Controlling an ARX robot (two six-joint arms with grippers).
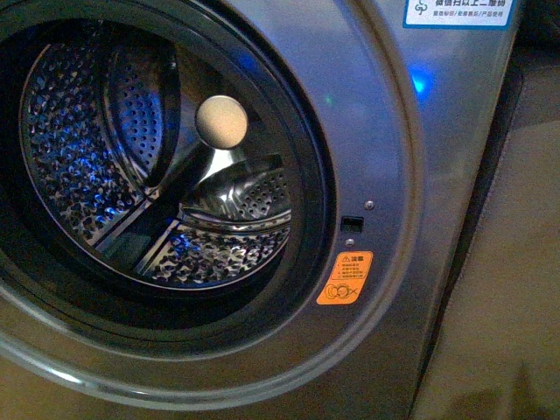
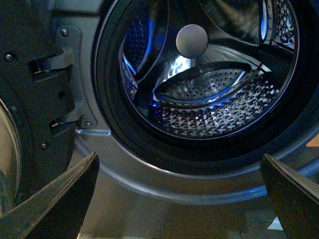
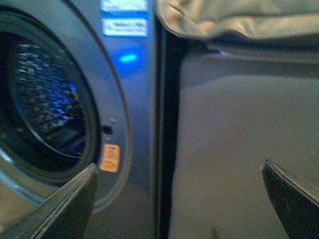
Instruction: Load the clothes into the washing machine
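- The washing machine (image 1: pixel 385 131) is seen filling the front view, its grey metal face close up and its round dark-rimmed porthole (image 1: pixel 308 175) wide open to the camera.
- Inside, the perforated steel drum (image 1: pixel 79 131) is picked out in blue glints. Only bare steel is shown, with a pale round knob (image 1: pixel 221 121) at the middle of the back wall and ribbed paddles fanning out from it.
- An orange warning sticker (image 1: pixel 344 277) is stuck just beside the porthole rim on the right, below a small latch slot (image 1: pixel 352 223). A blue light (image 1: pixel 421 83) glows higher up, under a white label (image 1: pixel 457 10).
- In the left wrist view, the left gripper (image 2: pixel 179 155) is held facing the drum mouth. Its two dark fingers (image 2: pixel 65 194) are spread wide and nothing is held. The drum is framed between and beyond them, apart from both tips.
- The opened door (image 2: pixel 25 124) and its hinge bracket (image 2: pixel 62 55) are caught just beside the porthole in that same view.
- In the right wrist view, the right gripper (image 3: pixel 179 164) is likewise spread wide and empty. It is aimed at the machine's right edge rather than the drum. The porthole is seen off to one finger's side, and the sticker just past that finger's tip.
- A dark gap (image 3: pixel 167 124) is seen next to the machine, then a plain beige panel (image 3: pixel 239 139). Pale crumpled fabric (image 3: pixel 234 17) is lying over the top of that panel.
- No contact between either gripper and the machine is shown.
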